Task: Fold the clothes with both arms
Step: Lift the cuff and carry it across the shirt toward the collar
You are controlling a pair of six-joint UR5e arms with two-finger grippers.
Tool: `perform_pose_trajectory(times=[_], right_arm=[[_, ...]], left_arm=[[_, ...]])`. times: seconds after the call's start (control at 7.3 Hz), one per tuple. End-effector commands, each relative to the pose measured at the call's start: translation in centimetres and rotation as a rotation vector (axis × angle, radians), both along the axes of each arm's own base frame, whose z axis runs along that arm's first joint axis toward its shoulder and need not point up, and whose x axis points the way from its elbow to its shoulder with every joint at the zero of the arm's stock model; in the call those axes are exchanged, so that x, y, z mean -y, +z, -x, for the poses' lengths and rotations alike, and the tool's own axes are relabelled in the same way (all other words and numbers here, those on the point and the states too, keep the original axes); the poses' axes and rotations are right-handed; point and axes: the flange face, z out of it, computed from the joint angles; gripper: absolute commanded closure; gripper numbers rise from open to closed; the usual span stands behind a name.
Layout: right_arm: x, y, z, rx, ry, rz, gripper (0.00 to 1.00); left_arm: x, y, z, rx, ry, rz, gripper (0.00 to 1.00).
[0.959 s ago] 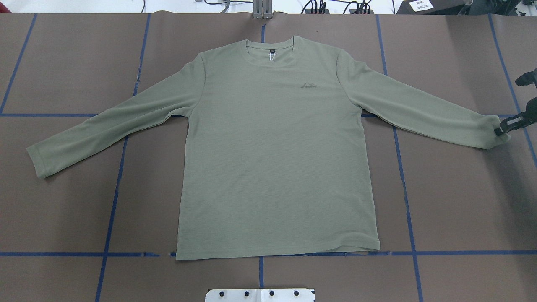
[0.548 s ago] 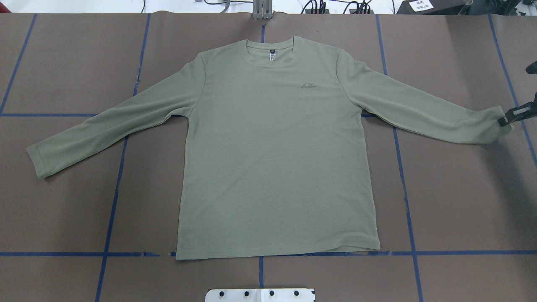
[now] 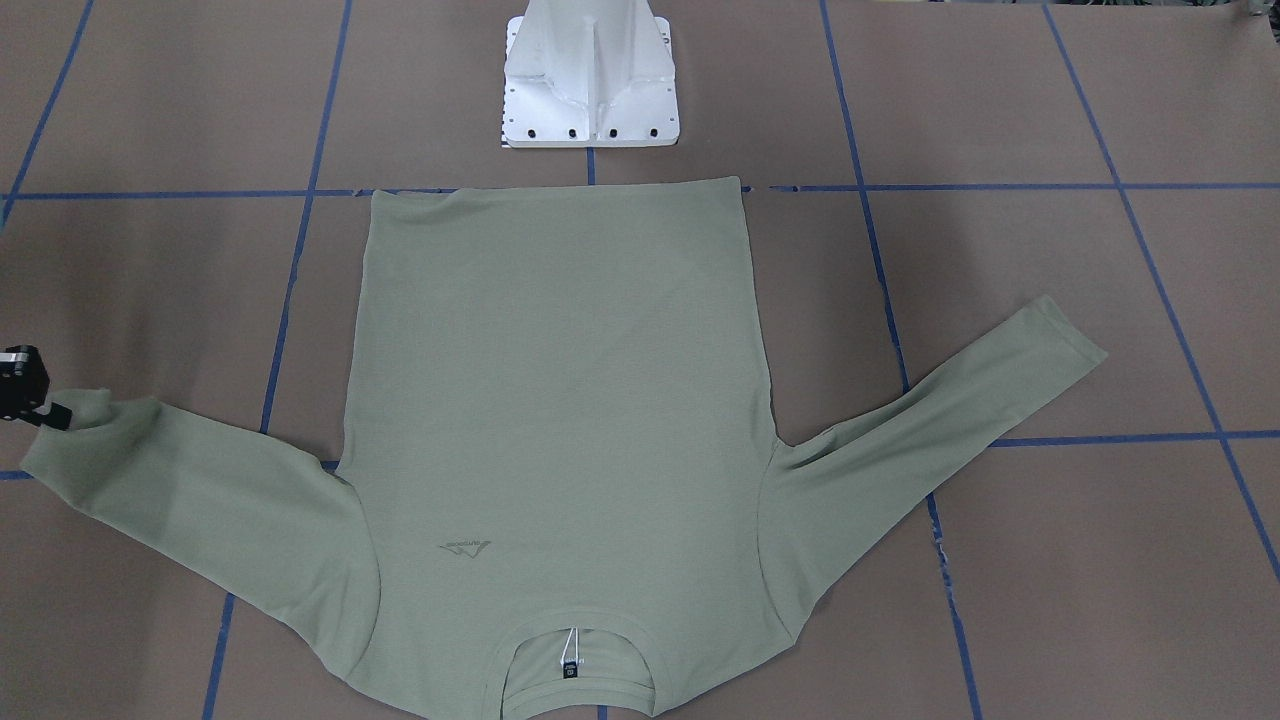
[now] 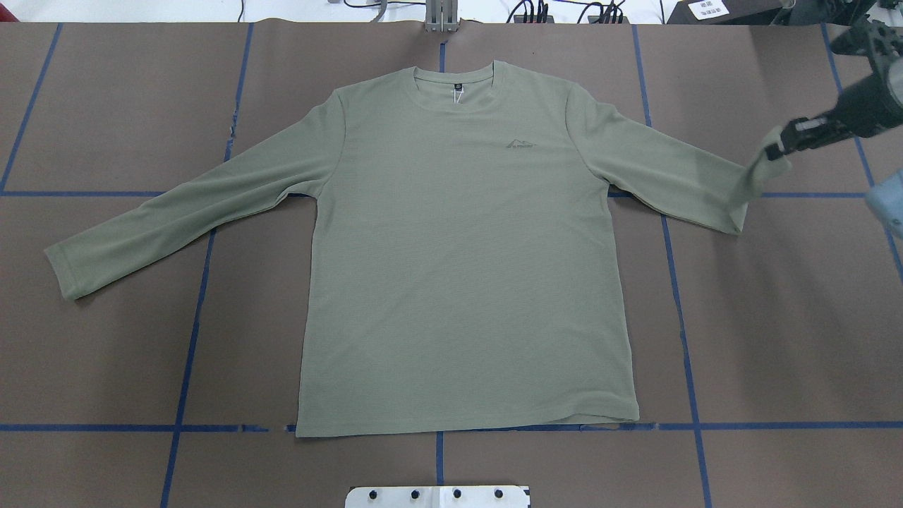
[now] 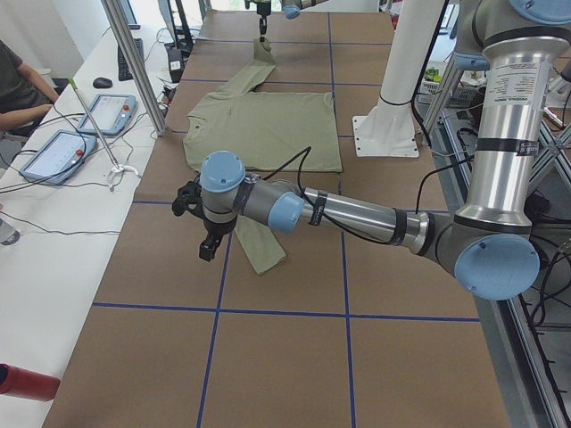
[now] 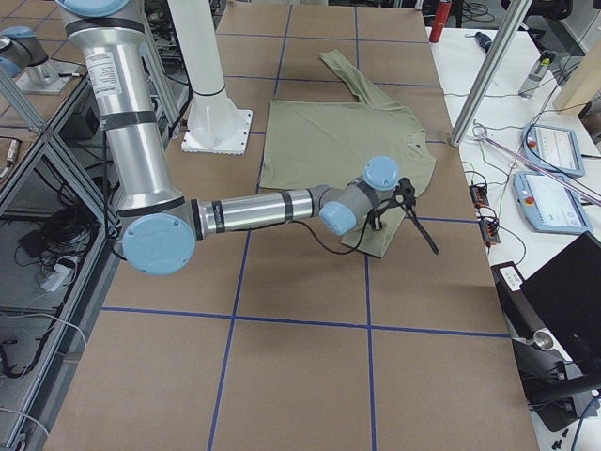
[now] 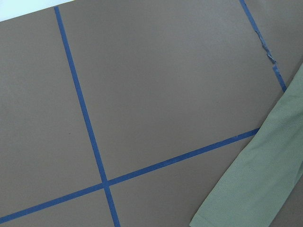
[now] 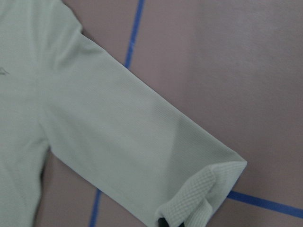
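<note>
A pale sage-green long-sleeve shirt [image 4: 465, 282] is being supported front-up on the brown table [image 4: 106, 367], which is being crossed by blue tape lines [image 4: 192, 331]. The hem is being presented toward the white pedestal base [image 3: 590, 90] and the crew neck away from it. The body and the sleeve on the robot's left [image 4: 183, 212] are being borne flat by the table, with that sleeve angled outward. The opposite sleeve [image 4: 663, 173] is being held by the right gripper [image 4: 776, 150]: its cuff [image 8: 208, 189] is being pinched between the clenched fingers [image 8: 163, 222] and held off the table, so that the end of the sleeve is being draped down from the grip while the upper part is lying flat. The left gripper [image 5: 207, 248] is being held well above the table, clear of the shirt; whether its fingers are released or clenched cannot be told. A small tonal chest logo [image 4: 520, 144], shaped like a mountain outline, is being displayed with a line of lettering beneath it that is too small to be read. At the collar a dark tag [image 3: 570, 671] is being hung on a white string [image 3: 573, 643]; a pale round mark is being carried on it, but no words can be made out. Beyond the table's far edge a white sign [image 4: 711, 8] with dark characters is being shown, also illegible.
</note>
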Motion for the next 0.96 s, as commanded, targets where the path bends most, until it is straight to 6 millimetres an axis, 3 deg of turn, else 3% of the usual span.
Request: perform_pose_trajectory(times=[0.0, 0.41, 0.68, 0.82], right_arm=[[4.5, -15.6, 6.0, 0.041, 0.002, 0.026, 1.00], [4.3, -28.8, 15.1, 0.087, -0.005, -0.018, 1.00], [3.0, -35.7, 22.6, 0.081, -0.022, -0.104, 1.00], [1.3, -37.2, 27.3, 0.052, -0.017, -0.141, 1.00]], left_arm=[[0.0, -0.3, 0.3, 0.000, -0.004, -0.008, 0.00], [0.0, -0.5, 0.3, 0.002, -0.006, -0.010, 0.00], [-0.1, -0.2, 0.3, 0.004, -0.007, -0.004, 0.00], [-0.1, -0.2, 0.3, 0.004, -0.008, -0.003, 0.00]])
